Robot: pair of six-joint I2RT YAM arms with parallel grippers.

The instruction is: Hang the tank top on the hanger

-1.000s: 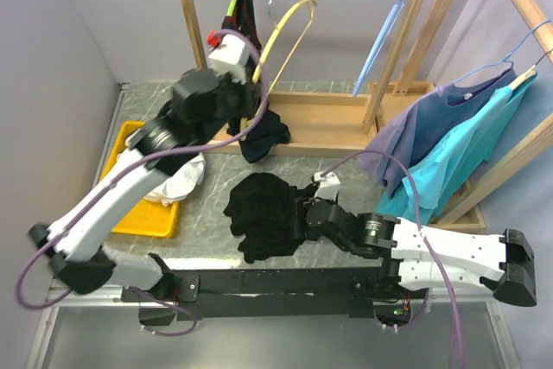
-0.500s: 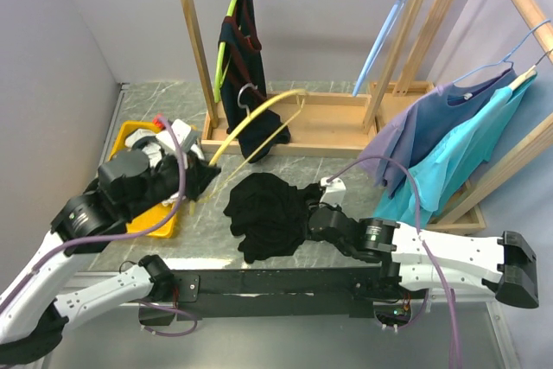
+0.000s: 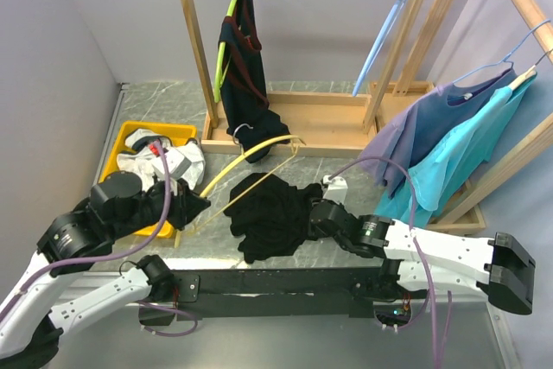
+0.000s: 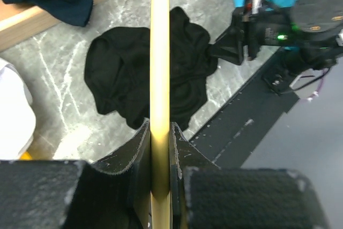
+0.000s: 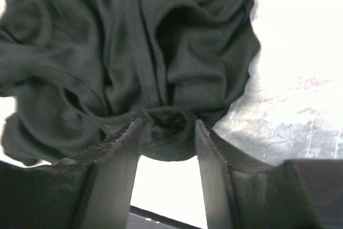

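Observation:
The black tank top (image 3: 263, 209) lies crumpled on the marble table; it also shows in the left wrist view (image 4: 134, 73) and the right wrist view (image 5: 134, 52). My left gripper (image 3: 192, 205) is shut on the thin yellow hanger (image 3: 259, 145), holding it slanted just left of the top. In the left wrist view the gripper (image 4: 159, 132) pinches the hanger's bar (image 4: 159, 52). My right gripper (image 3: 304, 213) is at the top's right edge. In its own view the gripper (image 5: 167, 124) is open, with a fold of black fabric between its fingertips.
A yellow tray (image 3: 160, 130) with a white cloth (image 3: 164, 162) sits at the left. A wooden rack (image 3: 337, 127) at the back carries a navy, red-trimmed garment (image 3: 242, 66) and a light-blue hanger (image 3: 380, 41). Purple (image 3: 423, 127) and teal (image 3: 458, 153) shirts hang at the right.
My left arm has come down with the yellow hanger, still well above the table, left of the tank top. My right gripper has stayed at the top's right edge.

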